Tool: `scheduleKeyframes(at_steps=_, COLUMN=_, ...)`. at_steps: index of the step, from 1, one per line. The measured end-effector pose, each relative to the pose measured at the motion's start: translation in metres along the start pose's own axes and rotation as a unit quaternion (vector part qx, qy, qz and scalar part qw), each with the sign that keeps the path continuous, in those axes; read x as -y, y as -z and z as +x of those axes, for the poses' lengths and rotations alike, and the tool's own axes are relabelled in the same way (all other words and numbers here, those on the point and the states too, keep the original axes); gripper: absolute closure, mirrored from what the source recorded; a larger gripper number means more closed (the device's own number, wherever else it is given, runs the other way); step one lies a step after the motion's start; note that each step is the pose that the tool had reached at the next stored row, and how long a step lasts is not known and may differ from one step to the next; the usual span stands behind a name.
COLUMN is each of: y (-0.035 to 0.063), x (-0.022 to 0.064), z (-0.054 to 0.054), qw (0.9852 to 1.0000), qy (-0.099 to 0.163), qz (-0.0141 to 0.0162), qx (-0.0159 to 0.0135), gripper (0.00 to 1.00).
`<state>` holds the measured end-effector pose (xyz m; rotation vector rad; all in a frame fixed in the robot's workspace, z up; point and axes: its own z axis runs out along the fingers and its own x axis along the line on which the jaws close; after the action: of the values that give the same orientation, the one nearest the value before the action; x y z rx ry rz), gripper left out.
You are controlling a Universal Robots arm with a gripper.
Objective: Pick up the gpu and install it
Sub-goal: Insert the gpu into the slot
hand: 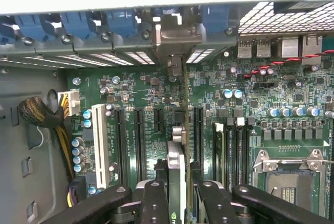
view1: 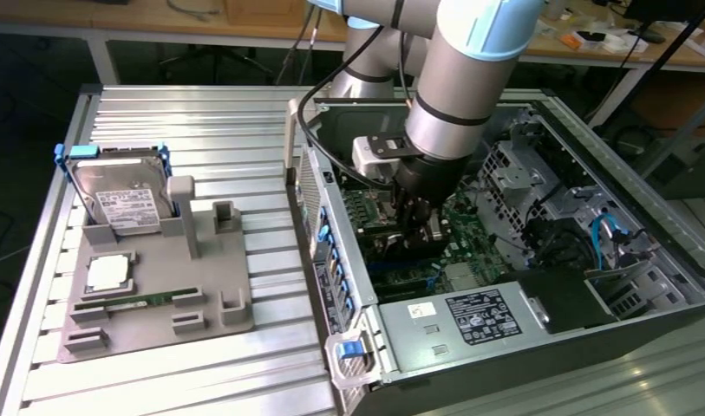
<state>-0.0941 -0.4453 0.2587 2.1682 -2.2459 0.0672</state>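
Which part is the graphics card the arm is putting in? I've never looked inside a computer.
Look into the open computer case lying on the metal table, at its green motherboard. The gpu is the thin card standing on edge between the gripper fingers, over the long black slots; unlike them, it rises up and ends in a silver bracket.

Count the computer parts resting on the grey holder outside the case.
3: silver white-labelled hard drive standing at the far end, square silver processor chip in the middle, narrow green memory stick lying nearest the camera. None look hidden.
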Motion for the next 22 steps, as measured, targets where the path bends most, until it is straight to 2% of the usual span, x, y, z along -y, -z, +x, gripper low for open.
scheduleKeyframes(at_steps=10, y=-0.0055, x=-0.0013, z=0.0006, qw=1.0000, qy=0.000, qz=0.0000, qx=-0.0001, gripper=0.73)
scheduleKeyframes(at_steps=22, y=-0.0056, x=-0.0014, z=0.0006, qw=1.0000, qy=0.000, qz=0.0000, qx=0.0000, gripper=0.73)
